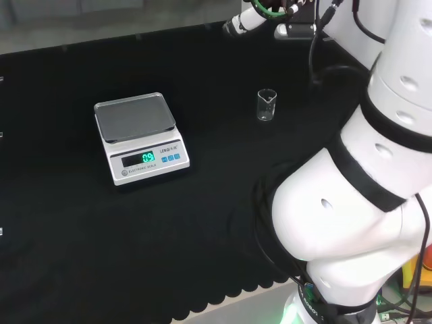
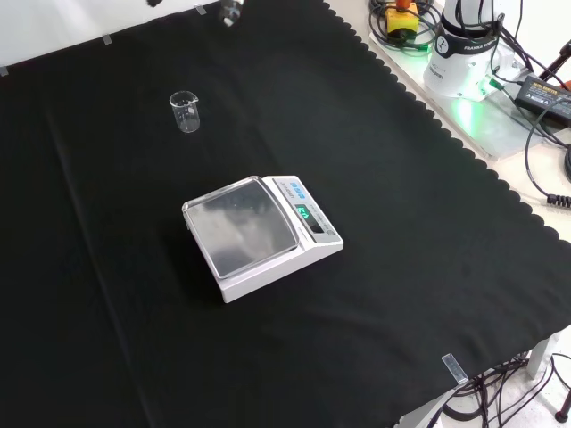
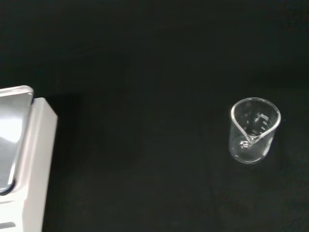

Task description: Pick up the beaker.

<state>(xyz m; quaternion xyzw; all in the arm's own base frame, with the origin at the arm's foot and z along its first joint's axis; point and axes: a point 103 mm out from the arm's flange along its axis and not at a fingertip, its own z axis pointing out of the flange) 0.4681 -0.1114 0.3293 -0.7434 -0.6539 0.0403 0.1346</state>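
Scale — white, steel pan bare, well short of my hand. Beaker — clear glass, upright on the black cloth, beyond the scale, nearer my hand yet apart from it. Hand — raised; fingers' spread: cannot tell.

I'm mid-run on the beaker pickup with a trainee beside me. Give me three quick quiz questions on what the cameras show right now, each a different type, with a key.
1. True or false: the beaker stands on the pan of the scale.
2. Multiple choice: in the front view, where is the beaker relative to the scale? A) nearer the camera, to the right; B) farther off, to the left; C) directly on top.
3. Fill in: the beaker stands ____ on the black cloth, open end up.

Key: 1 false, it stands apart on the cloth; 2 B; 3 upright.
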